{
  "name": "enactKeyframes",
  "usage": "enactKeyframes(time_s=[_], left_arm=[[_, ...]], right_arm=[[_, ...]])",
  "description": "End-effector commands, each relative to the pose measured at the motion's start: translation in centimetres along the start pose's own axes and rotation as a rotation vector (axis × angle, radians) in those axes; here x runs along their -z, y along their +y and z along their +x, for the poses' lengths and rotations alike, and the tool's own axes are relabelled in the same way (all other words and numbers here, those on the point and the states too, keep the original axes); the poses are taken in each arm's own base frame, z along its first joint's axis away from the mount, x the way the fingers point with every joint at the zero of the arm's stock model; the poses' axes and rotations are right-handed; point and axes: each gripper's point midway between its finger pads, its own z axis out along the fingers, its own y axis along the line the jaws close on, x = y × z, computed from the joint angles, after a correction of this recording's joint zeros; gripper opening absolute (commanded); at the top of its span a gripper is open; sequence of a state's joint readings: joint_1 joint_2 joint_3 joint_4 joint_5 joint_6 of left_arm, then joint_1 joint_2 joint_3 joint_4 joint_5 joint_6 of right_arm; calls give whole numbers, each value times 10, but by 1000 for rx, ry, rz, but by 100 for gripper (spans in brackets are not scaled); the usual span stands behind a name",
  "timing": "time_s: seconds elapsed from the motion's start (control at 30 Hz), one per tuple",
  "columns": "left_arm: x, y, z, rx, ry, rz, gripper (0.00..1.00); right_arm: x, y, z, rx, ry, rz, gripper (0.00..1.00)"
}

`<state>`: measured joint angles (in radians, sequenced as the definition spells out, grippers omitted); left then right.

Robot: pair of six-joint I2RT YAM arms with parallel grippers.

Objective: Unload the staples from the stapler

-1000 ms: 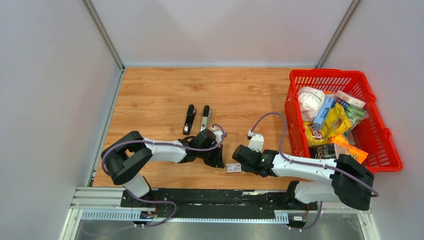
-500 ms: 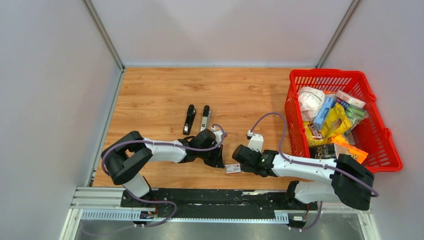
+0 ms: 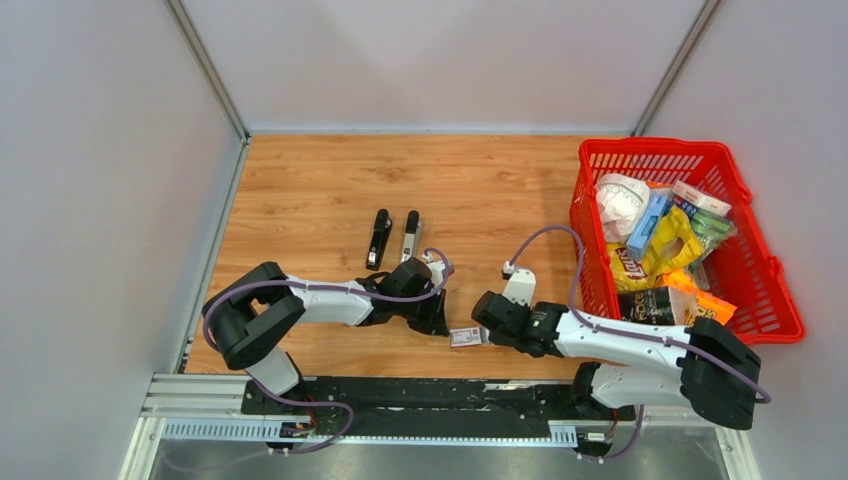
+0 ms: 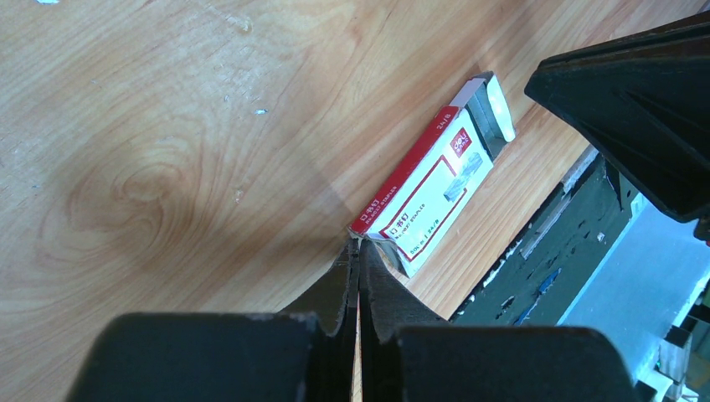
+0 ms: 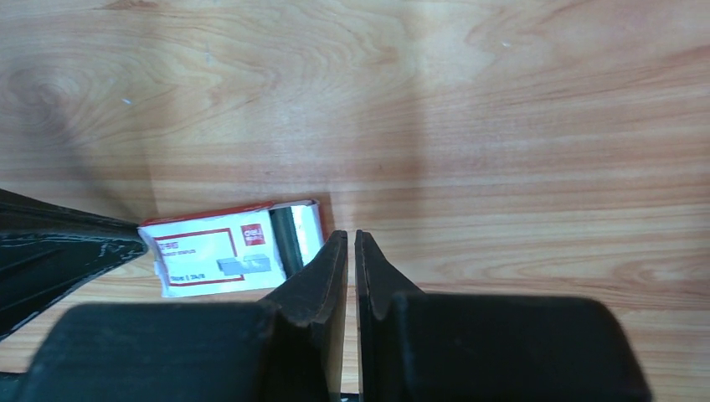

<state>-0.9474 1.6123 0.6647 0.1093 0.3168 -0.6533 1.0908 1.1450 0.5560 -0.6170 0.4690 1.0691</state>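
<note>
Stapler (image 3: 378,239) too small overhead to show staples – box (image 5: 219,249) corner hidden behind right pincer (image 5: 350,237).

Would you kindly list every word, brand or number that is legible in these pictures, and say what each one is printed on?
"deli": red square logo on the small white-and-red box, small but readable in the left wrist view.
"24/6": white face of the same box, faint.
"Lay's": red logo on the yellow chip bag in the red basket.
All other print on the box and on the basket's packages is too small or blurred to read.
</note>
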Motion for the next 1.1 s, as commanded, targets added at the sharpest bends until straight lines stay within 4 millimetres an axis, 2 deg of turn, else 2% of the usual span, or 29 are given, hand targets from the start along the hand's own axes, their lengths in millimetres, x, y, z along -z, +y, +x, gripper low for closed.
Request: enactKeyframes(time_s=[0.0,0.57,0.93,1.07], left_arm=[[-4,3,6,-2,21,-19,0],[-6,2,7,2,29,-9,0],[-6,1,6,-4,25,-9,0],[-7,1,7,-3,27,-6,0]], right_arm=[[-6,-8,1,-7,-18,42,10],[-16,21,8,3,32,-33,8],[-11,18,4,8,17,-28,8],[-5,8,-5,20,-17,13,10]])
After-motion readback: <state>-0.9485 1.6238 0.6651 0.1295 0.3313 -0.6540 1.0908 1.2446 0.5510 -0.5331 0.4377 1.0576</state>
